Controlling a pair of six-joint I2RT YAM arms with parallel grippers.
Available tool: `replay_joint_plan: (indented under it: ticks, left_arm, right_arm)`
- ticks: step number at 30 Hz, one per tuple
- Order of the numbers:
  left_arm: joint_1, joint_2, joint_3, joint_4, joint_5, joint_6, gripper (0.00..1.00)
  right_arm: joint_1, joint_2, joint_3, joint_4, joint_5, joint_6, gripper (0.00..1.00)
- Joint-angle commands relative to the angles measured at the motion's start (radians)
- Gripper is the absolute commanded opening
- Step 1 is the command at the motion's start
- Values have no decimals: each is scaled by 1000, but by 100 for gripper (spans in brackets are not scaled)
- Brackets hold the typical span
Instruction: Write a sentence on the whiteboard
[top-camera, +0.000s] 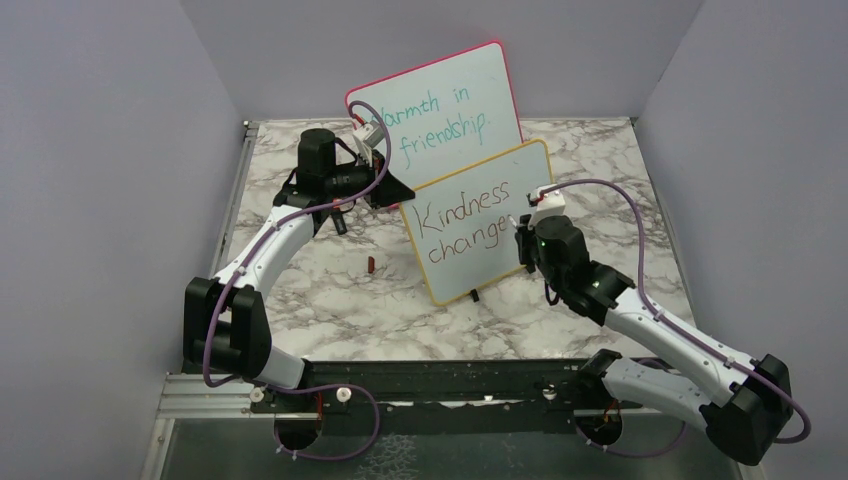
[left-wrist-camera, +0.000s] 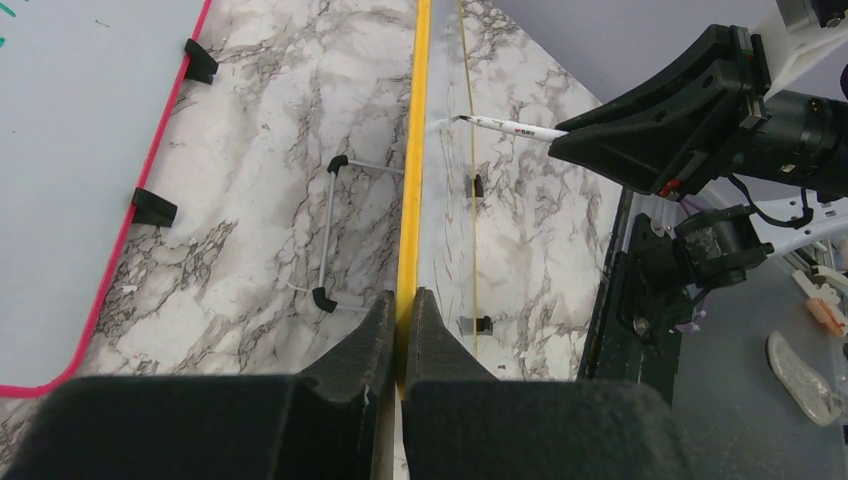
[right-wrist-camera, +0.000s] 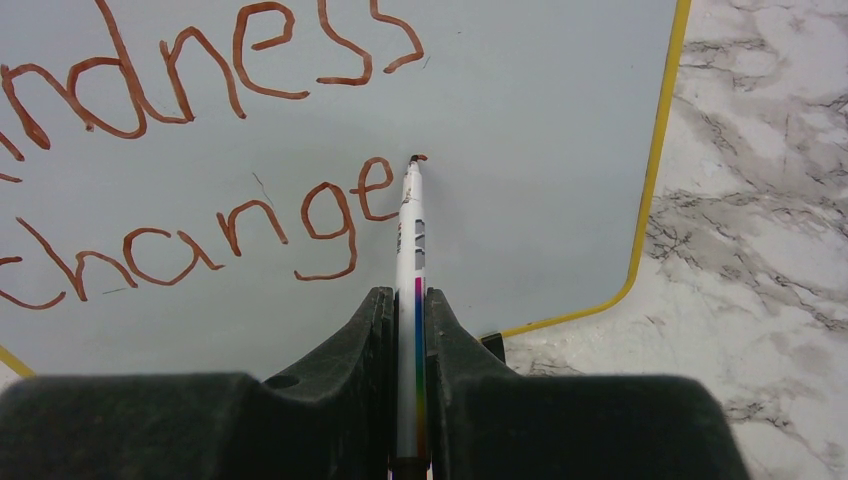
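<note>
A: First entry, right gripper (right-wrist-camera: 408, 300)?
B: Clenched on a marker (right-wrist-camera: 409, 235), tip touching the board (right-wrist-camera: 560, 120) just after "change".
A: Left gripper (left-wrist-camera: 405, 300)?
B: Pinched shut on the board's yellow frame edge.
A: Board, handling?
B: Probably light, stiff, slick-faced, apt to tip; take it by the frame. Stands tilted mid-table, before a red-framed board (top-camera: 490, 85).
A: Sentence (top-camera: 467, 222)?
B: Reddish-brown: "Kindness change", unfinished.
</note>
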Motion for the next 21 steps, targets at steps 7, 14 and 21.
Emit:
replay_joint_plan:
  ticks: [7, 14, 21]
  left_arm:
    - [-27, 41, -8, -86, -22, 40, 0]
    - [-26, 43, -8, -86, -22, 40, 0]
    - [-26, 43, -8, -86, -23, 40, 0]
  right_arm:
    - [-5, -6, 7, -26, -65, 0, 1]
    - [-6, -15, 2, -67, -72, 14, 1]
    - [-5, -15, -10, -97, 6, 42, 1]
